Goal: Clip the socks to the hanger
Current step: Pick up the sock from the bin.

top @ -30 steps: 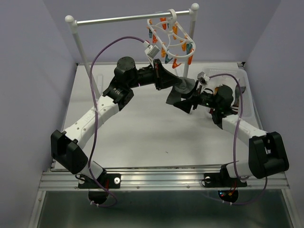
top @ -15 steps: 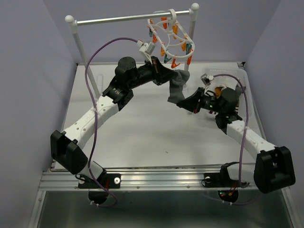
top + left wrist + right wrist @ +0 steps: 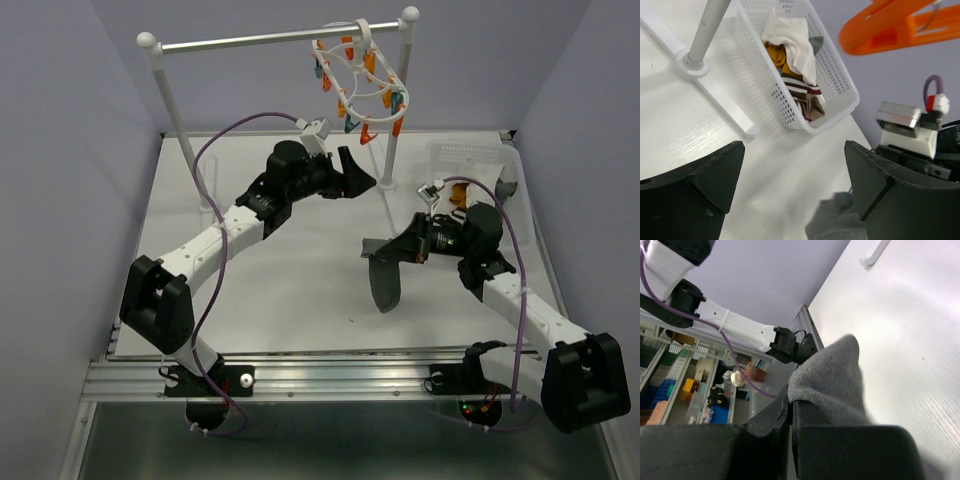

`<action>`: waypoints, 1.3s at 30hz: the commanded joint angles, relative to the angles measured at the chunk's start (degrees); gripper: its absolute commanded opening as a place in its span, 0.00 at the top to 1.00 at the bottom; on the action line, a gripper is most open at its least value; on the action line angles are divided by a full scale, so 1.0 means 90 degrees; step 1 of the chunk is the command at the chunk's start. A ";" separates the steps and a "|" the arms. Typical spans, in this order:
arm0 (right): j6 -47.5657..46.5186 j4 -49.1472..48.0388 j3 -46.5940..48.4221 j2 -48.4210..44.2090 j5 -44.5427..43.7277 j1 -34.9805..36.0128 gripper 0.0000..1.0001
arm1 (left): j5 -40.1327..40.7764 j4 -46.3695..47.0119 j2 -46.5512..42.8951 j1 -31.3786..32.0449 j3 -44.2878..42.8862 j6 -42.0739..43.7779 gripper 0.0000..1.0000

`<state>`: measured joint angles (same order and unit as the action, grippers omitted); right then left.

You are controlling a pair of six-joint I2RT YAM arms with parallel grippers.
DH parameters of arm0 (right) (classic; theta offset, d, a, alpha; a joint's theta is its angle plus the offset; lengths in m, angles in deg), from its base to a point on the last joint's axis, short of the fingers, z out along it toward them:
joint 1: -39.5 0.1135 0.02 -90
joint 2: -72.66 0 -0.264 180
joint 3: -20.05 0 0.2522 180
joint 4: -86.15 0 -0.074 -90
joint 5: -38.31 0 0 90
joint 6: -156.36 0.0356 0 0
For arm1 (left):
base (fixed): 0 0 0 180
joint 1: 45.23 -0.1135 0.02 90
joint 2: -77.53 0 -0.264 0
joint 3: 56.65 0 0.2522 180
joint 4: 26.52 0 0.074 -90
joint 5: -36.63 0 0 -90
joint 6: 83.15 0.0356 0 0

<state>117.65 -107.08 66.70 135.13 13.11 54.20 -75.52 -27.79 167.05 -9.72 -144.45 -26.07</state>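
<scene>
A grey sock (image 3: 384, 285) is held pinched at one end by the right gripper (image 3: 405, 250), whose jaws are closed tight on the fabric. It hangs limp over the white table (image 3: 290, 290), between the two arms; whether its tip touches the surface cannot be told. The left gripper (image 3: 352, 170) is seen spread wide and empty, below the clip hanger (image 3: 362, 85), which is hooked on the rail stand (image 3: 250, 40) at the back. More socks (image 3: 790, 50) are heaped in the perforated basket (image 3: 842, 82) at the right. The sock is judged light, soft and floppy. A firm pinch near the cuff is called for, so that the edge can be offered taut to an orange clip (image 3: 890, 30). Sagging and folding, rather than slipping, are thought the risk.
</scene>
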 commanded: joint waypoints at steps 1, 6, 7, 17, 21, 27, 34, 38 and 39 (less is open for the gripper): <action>0.0667 -0.0068 0.0096 -0.0175 -0.0059 0.0046 0.99 | -0.0019 0.0262 -0.0238 -0.0029 0.0306 -0.0013 0.05; 0.0961 -0.0059 0.0281 0.0069 -0.0617 0.0046 0.99 | -0.0058 0.0846 -0.0892 -0.0019 0.1474 -0.0140 0.02; 0.1039 -0.0059 0.0320 0.0147 -0.0753 0.0046 0.99 | -0.0058 0.0955 -0.1193 -0.0029 0.1672 -0.0121 0.02; 0.1284 -0.0088 0.0623 0.0323 -0.1253 0.0046 0.99 | -0.0253 0.1756 -0.2378 -0.0010 0.3149 0.0554 0.01; 0.1352 -0.0088 0.0672 0.0440 -0.1369 0.0046 0.99 | -0.1091 0.2263 -0.2056 -0.0010 0.3100 0.0533 0.06; 0.1498 -0.0107 0.0867 0.0665 -0.1350 0.0046 0.99 | -0.2334 0.2362 -0.2045 0.0049 0.3304 0.2211 0.06; 0.1615 -0.0117 0.0926 0.0656 -0.1126 0.0046 0.98 | -0.2393 0.1777 -0.2095 0.0078 0.3266 0.4018 0.05; 0.1723 -0.0127 0.0849 0.0646 -0.0979 0.0046 0.98 | -0.1799 0.1084 -0.1773 0.0273 0.2652 0.4683 0.04; 0.1733 -0.0117 0.0829 0.0656 -0.0969 0.0046 0.98 | -0.1700 0.0918 -0.1714 0.0332 0.2535 0.4800 0.05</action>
<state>132.01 -106.05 72.51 141.58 2.35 54.20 -93.99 -15.70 150.30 -8.70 -115.16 7.32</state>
